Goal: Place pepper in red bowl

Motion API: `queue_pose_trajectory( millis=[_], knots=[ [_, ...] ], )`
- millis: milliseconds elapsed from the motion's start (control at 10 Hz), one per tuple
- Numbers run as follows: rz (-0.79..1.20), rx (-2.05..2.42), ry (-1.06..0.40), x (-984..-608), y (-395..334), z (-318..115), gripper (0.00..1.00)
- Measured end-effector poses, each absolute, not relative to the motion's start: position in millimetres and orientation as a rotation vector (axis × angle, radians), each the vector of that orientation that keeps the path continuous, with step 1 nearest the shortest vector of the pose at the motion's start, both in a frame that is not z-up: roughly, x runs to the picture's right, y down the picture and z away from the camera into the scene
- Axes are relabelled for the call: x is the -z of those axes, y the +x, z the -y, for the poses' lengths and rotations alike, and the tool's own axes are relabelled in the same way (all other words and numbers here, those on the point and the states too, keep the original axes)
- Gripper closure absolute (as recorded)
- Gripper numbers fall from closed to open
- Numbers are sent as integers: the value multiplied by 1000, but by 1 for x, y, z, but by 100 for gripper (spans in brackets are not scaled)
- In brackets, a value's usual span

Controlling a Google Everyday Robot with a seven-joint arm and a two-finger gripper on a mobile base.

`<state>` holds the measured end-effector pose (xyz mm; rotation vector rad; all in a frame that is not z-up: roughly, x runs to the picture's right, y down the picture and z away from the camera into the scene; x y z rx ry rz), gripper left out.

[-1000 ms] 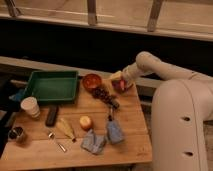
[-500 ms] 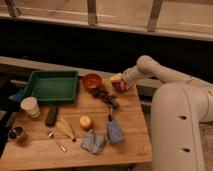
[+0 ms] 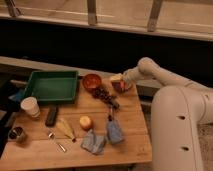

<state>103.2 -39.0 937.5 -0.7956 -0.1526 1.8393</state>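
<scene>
Hardly anything is being shifted since the earlier frames: the gripper (image 3: 118,80) is being kept at the far right of the table (image 3: 130,145), with only a slight drift downward. Nearest, the blue cloths (image 3: 102,139) and the round fruit (image 3: 86,122) are being left untouched. Farther in, the grape cluster (image 3: 105,95) is lying at five o'clock from the red bowl (image 3: 91,81). That bowl is being shown with a dark inside and nothing visible in it, so the placing is being judged as not yet done. At three o'clock from it, a small red-orange patch, taken for the pepper (image 3: 119,87), is being seen just under the gripper, at the purple bowl (image 3: 125,88). Whether the gripper is closed on it cannot be told. The carry toward nine o'clock and the release are being left to do.
</scene>
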Motion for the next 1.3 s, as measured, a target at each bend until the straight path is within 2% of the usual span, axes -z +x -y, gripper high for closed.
queue_pose_trajectory(
  millis=[500,600,700,800,1000,1100,1300],
  knots=[
    [159,-1831,-806,-936,99,40,78],
    [155,-1827,-804,-936,99,39,85],
    [145,-1820,-798,-937,100,38,88],
    [138,-1816,-793,-938,99,38,85],
    [124,-1806,-788,-939,95,38,67],
    [122,-1803,-785,-939,95,38,55],
    [134,-1799,-773,-933,95,44,40]
  ],
)
